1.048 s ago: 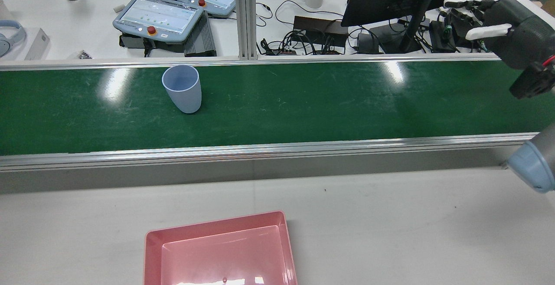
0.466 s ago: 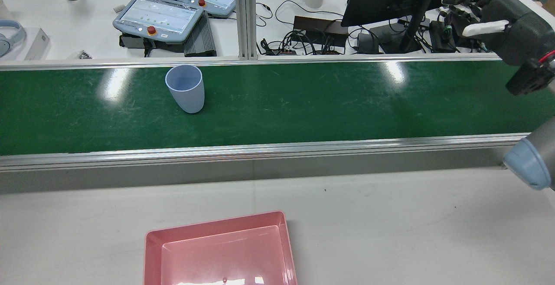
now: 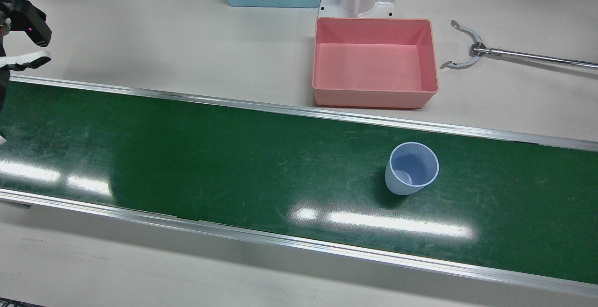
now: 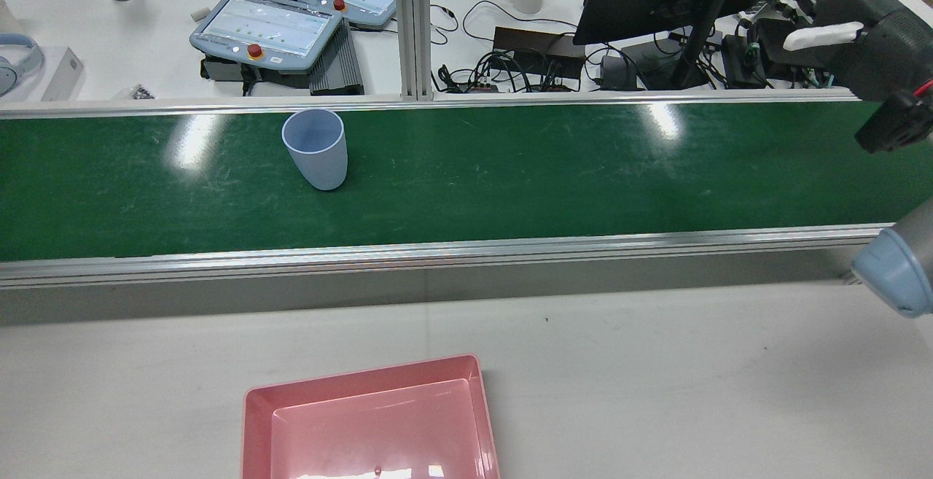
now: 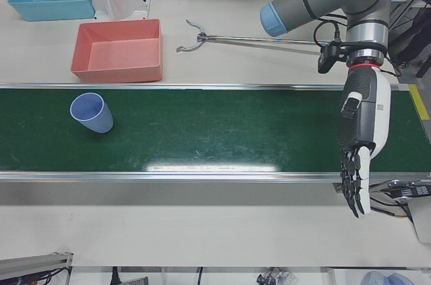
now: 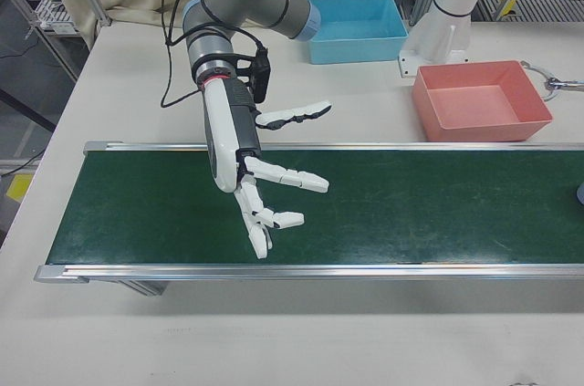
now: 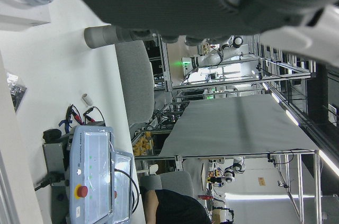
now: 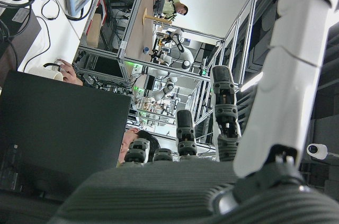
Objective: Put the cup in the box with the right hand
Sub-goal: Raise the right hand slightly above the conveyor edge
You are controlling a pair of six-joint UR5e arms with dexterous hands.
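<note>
Green belt carries cup point(image 4: 315, 147) slightly rightward versus earlier rear views; right robot hand point(image 6: 265, 190) hangs released, empty, well apart. Left robot hand point(image 5: 360, 147) released too. Grasp not started; pink box point(image 3: 373, 61) empty.

The cup point(image 3: 411, 168) stands on the belt point(image 3: 233, 157), the box point(image 3: 373, 61) on the table behind it

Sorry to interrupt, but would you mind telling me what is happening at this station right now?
A pale blue cup stands upright on the green conveyor belt, untouched. The right hand hangs open above the belt's other end, far from the cup. The left hand hangs open too, fingers nearly level, holding nothing. The pink box meant for the cup sits empty on the table beside the belt.
</note>
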